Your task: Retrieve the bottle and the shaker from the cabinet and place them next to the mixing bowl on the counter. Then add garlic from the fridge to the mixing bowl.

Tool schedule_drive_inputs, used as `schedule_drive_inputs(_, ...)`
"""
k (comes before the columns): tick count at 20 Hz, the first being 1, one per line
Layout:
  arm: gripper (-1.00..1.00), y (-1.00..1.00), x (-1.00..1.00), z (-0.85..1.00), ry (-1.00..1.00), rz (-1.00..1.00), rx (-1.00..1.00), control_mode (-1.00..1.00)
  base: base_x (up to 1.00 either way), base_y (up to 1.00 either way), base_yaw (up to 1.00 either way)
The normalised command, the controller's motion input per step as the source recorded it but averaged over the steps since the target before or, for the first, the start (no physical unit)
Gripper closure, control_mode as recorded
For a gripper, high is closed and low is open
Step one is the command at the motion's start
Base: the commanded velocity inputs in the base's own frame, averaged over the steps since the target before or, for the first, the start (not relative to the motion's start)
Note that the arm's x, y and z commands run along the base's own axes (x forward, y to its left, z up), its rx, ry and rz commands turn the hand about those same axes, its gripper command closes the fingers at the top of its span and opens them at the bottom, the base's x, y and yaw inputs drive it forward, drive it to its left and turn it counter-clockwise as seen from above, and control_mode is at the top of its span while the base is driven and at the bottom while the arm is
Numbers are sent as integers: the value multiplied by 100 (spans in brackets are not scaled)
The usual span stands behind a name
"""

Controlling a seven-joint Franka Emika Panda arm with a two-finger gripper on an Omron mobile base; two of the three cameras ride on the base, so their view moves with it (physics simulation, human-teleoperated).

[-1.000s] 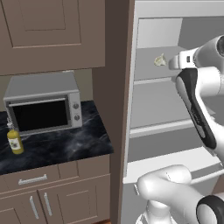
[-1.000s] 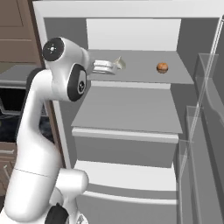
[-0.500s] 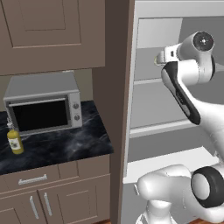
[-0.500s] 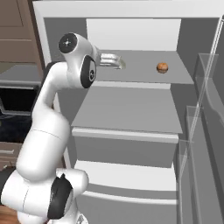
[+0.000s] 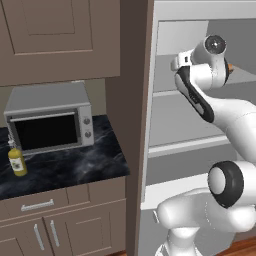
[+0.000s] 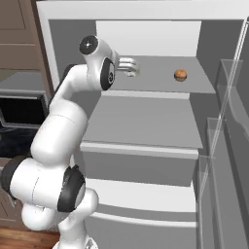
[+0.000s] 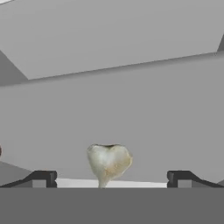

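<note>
Pincer spread wide inside the open fridge, its two dark fingertips standing well apart on either side of the garlic, holding nothing. Garlic pale, off-white with a tan flush, sitting between the tips on the grey top shelf; whether touched by either tip, cannot tell. Seen from the right base view, pincer reaching over that same shelf, with a small round brown item further along it, well apart.

Out on the black marble-look surface, a small yellow bottle standing upright near the left edge of the left base view, with a white label bearing a dark picture; no writing legible. Beside it a grey microwave with a dark door, below the taupe-brown cabinet, doors closed.
</note>
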Motion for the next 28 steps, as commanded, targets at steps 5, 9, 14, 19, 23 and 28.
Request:
schedule_drive_inputs(5, -100, -15, 55, 0, 14, 0, 0, -100, 0, 0, 0)
schedule_drive_inputs(9, -100, -9, 54, -14, 8, 0, 0, -100, 0, 0, 0)
schedule_drive_inputs(14, -100, -11, 30, -26, 0, 1, 0, -100, 0, 0, 0)
schedule_drive_inputs(19, -100, -16, 18, -24, 1, 0, 0, -100, 0, 0, 0)
schedule_drive_inputs(23, -100, -4, 8, -11, 1, 0, 1, -100, 0, 0, 0)
schedule_drive_inputs(28, -100, 0, 2, -18, 0, 0, 4, -100, 0, 0, 0)
